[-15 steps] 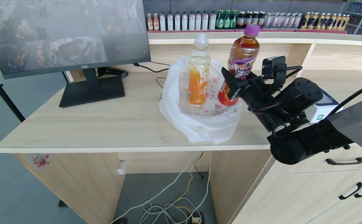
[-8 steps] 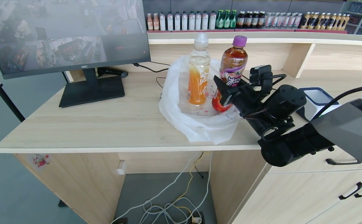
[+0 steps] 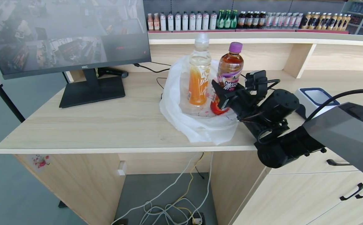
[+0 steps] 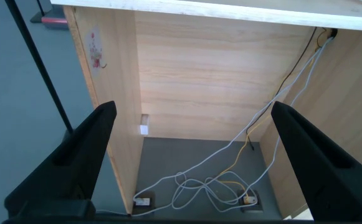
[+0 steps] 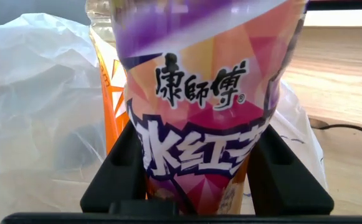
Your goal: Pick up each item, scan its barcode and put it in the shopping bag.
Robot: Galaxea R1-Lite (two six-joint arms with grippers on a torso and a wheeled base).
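Wooden counter [image 3: 75, 125] front: left gripper [image 4: 190, 124] hangs low, jaws apart. Farther on, right gripper [image 3: 223, 97] clamps the tea bottle [image 3: 230, 67], its base in the mouth of the bag [image 3: 172, 106], beside the orange bottle [image 3: 198, 78]. Bagging step, I judge; next calls for setting down upright, then release.

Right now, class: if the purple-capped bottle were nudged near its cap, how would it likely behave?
Probably tippy: the bottle is tall and narrow, its base down in the soft bag. Likely heavy for its size, as it looks nearly full. The right pincer grips its lower part, so it should resist.
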